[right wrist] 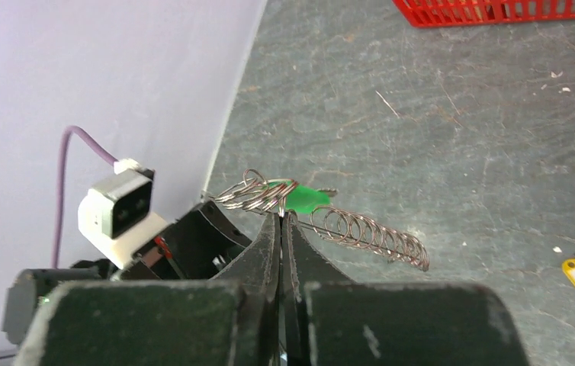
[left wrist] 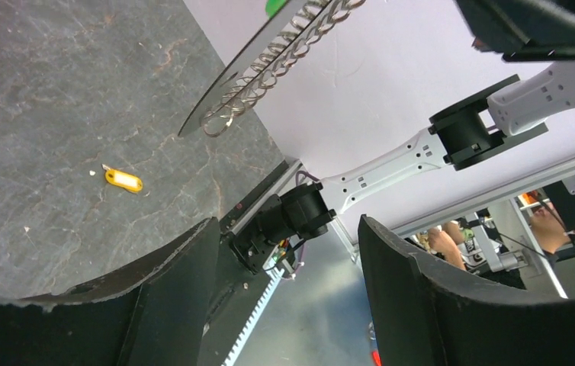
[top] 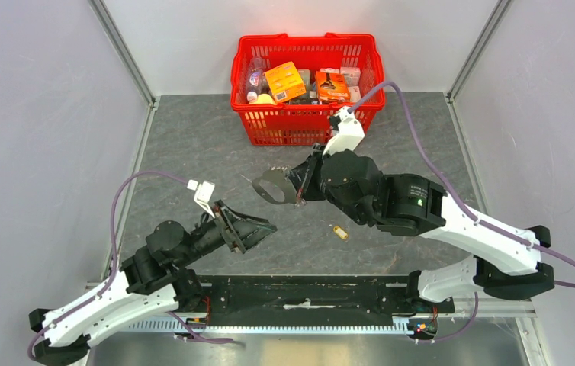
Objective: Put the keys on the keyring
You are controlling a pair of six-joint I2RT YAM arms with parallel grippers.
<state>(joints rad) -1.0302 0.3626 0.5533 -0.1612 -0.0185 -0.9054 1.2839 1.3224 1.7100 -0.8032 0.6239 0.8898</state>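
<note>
Right end effector pinches the keyring; thin grip could slip, dropping it; yellow key at five o'clock.

Top edge clips the green key; basket out of view; yellow key is too tiny for detail.

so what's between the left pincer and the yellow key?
Nothing: bare grey table between the open left pincer and the yellow key, as seen in the top view. The keyring in the right pincer hangs farther back, off that line.
</note>
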